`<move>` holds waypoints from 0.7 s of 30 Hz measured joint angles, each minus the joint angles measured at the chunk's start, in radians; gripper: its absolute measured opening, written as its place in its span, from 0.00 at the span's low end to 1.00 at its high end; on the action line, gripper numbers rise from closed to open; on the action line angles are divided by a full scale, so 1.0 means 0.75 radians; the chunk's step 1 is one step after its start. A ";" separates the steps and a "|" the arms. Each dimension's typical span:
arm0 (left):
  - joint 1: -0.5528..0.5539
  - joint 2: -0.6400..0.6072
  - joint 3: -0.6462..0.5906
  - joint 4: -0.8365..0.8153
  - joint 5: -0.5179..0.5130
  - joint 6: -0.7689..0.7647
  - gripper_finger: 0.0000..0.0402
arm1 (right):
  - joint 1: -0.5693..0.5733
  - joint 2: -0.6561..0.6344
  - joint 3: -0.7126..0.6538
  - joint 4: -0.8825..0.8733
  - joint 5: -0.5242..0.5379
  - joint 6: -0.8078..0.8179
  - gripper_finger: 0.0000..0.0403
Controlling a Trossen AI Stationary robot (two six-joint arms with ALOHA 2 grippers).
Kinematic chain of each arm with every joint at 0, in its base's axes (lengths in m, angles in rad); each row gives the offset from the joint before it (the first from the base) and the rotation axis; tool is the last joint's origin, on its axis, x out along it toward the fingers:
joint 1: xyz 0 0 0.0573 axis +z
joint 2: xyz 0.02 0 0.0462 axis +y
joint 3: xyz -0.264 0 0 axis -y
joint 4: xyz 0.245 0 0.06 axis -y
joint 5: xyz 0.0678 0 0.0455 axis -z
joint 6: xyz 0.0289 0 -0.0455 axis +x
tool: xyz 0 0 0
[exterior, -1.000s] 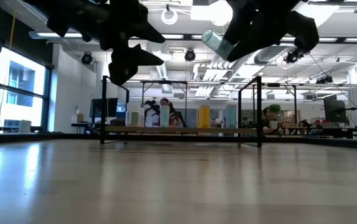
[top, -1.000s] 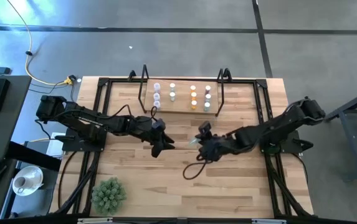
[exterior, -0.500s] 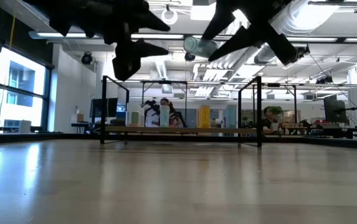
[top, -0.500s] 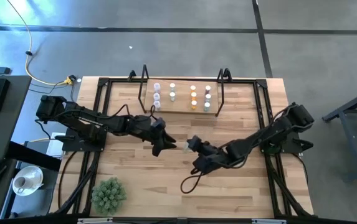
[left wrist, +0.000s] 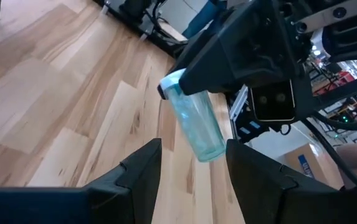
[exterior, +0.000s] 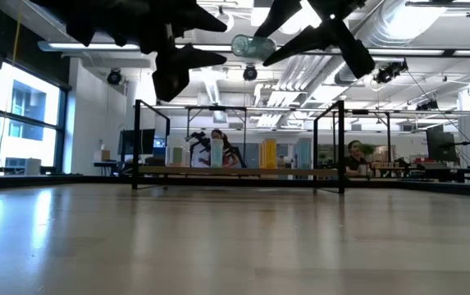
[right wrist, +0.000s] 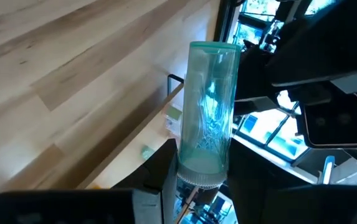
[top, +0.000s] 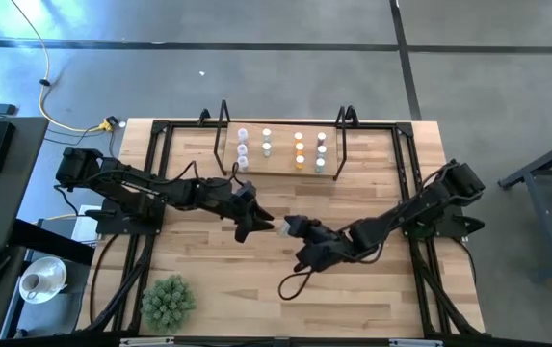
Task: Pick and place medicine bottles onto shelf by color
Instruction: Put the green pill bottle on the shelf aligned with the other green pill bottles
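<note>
Teal bottle (right wrist: 208, 106), clear-walled, clamped at its white cap by right gripper (top: 293, 227); left gripper (left wrist: 194, 165) gapes empty.

Non-task items around my workspace: a green spiky plant ball (top: 168, 301) sits on the wooden tabletop (top: 256, 294) at its near left corner. Left of the table, a white cup (top: 35, 283) rests on a plate. A yellow cable (top: 59, 118) crosses the far-left floor.

A clear teal bottle (right wrist: 208, 106) hangs mid-air over the table's middle, while about eleven white-capped bottles, orange and apparently whitish, stand on the far shelf (top: 282, 170).
</note>
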 joint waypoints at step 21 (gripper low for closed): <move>-0.001 0.170 0.113 0.057 0.009 0.076 0.42 | -0.022 0.002 -0.002 0.073 0.102 -0.150 0.24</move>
